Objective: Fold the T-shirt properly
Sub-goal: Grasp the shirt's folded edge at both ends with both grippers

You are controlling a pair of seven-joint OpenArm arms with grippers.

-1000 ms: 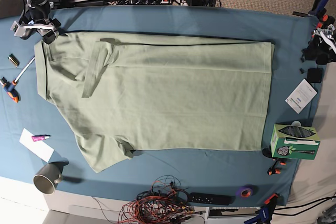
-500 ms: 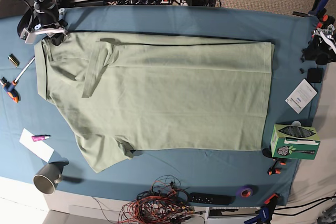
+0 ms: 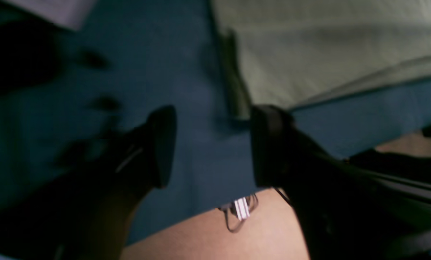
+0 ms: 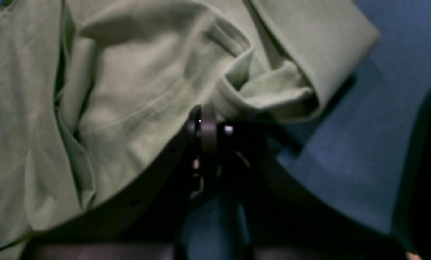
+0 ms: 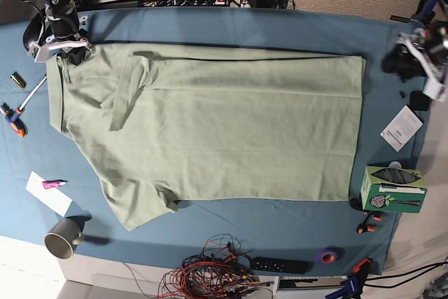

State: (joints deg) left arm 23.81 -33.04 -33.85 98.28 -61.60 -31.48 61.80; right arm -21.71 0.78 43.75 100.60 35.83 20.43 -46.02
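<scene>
1. From my base view the T-shirt [image 5: 210,127] lies spread flat on the teal table cloth [image 5: 231,26], collar end to the left, hem to the right, one sleeve [image 5: 136,208] sticking out toward the near-left.
2. I can read no brand or writing on the shirt. The white card [image 5: 401,128] at the right edge and the green box [image 5: 392,188] near it carry print, but it is too small for me to make out.
3. My right gripper [image 4: 208,124] sits at the shirt's far-left corner by the collar, which in the base view is the upper left [image 5: 61,41].
4. In the right wrist view its jaws are pressed together on a bunched fold of the green fabric [image 4: 258,90], so it is pinching the shirt's edge. The cloth puckers up just ahead of the tips.
5. My left gripper [image 3: 211,144] is over at the far right [image 5: 413,57], off the shirt, above bare table cloth.
6. Its two dark fingers [image 3: 163,144] stand wide apart with nothing between them. The shirt's hem corner [image 3: 237,108] lies just beyond the fingertips, not touching them as far as I can tell; the wrist picture is blurred.
7. Further out: a grey mug [image 5: 63,237] at the near-left, a tangle of wires [image 5: 210,278] along the near edge, a purple tape roll [image 5: 326,255].
</scene>
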